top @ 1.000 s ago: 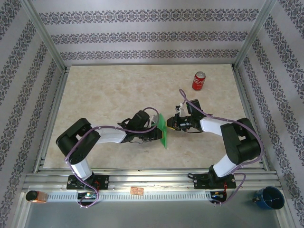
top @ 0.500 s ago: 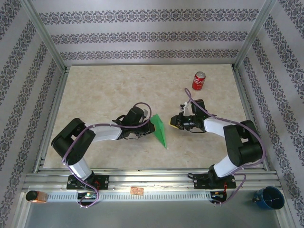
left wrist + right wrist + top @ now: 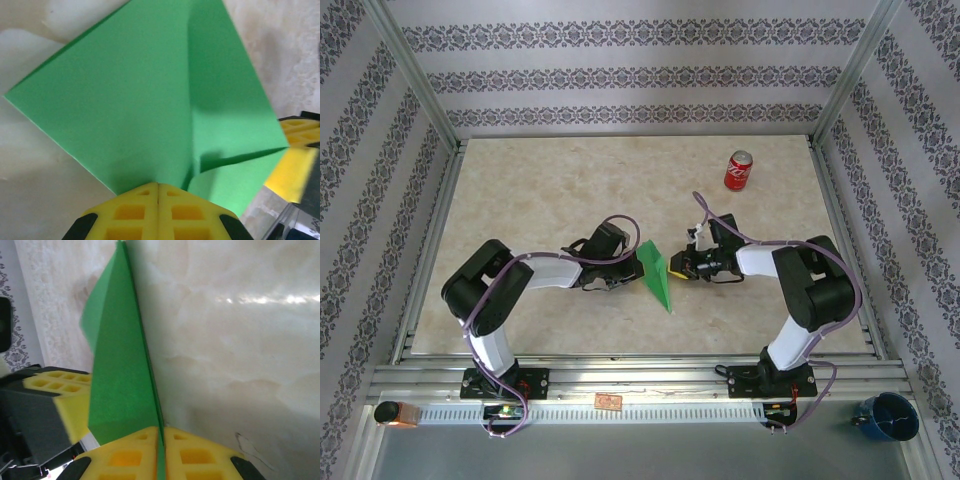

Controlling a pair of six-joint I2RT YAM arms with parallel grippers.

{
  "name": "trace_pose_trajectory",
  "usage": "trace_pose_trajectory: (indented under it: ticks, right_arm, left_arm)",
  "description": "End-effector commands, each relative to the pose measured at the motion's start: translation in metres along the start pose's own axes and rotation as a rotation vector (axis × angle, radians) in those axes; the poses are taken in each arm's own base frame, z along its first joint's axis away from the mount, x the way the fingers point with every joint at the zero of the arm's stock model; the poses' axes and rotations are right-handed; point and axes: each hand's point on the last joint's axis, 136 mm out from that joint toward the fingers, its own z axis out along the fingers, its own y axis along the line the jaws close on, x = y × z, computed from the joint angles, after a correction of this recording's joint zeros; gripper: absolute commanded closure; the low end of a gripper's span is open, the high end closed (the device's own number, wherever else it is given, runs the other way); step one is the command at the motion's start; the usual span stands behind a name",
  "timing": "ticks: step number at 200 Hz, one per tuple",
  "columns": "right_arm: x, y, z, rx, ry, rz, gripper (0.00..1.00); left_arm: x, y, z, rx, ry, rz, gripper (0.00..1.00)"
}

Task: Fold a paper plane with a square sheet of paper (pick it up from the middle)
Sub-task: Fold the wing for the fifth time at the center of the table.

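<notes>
The square sheet of paper [image 3: 657, 278], bright green, is folded into a pointed wedge and stands on edge mid-table with its tip toward me. My right gripper [image 3: 673, 268] is slightly open at its right edge, and in the right wrist view green paper [image 3: 117, 390] shows in the seam between the yellow fingers [image 3: 161, 431]. My left gripper [image 3: 630, 269] is shut with nothing between its fingers. In the left wrist view its closed tips [image 3: 158, 186] rest against the broad face of the paper [image 3: 125, 100], beside a crease. The right gripper's yellow pad [image 3: 295, 150] shows past the paper's far edge.
A red soda can [image 3: 739, 171] stands at the back right of the marble table [image 3: 540, 190]. Aluminium frame rails [image 3: 430, 240] run along the sides and front. A blue cup [image 3: 890, 415] sits beyond the front right corner.
The left gripper has shut and drawn back to the left, then settled against the paper's face. The paper now leans open toward the left. The right gripper has come back toward the paper's edge.
</notes>
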Motion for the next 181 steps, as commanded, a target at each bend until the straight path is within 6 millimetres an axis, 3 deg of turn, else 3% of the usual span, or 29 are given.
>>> trace_pose_trajectory:
  ticks: [1,52,181]
  right_arm:
    - [-0.002,0.019,0.005,-0.058,0.021,-0.042,0.87]
    - [0.005,0.03,0.011,-0.074,0.049,-0.069,0.87]
    - [0.008,0.024,0.028,-0.05,0.073,-0.047,0.87]
  left_arm:
    - [-0.005,-0.002,0.003,0.004,0.012,0.025,0.99]
    - [-0.004,-0.001,0.009,0.006,0.032,0.029,1.0]
    - [-0.008,-0.011,0.005,0.035,0.019,0.037,1.0]
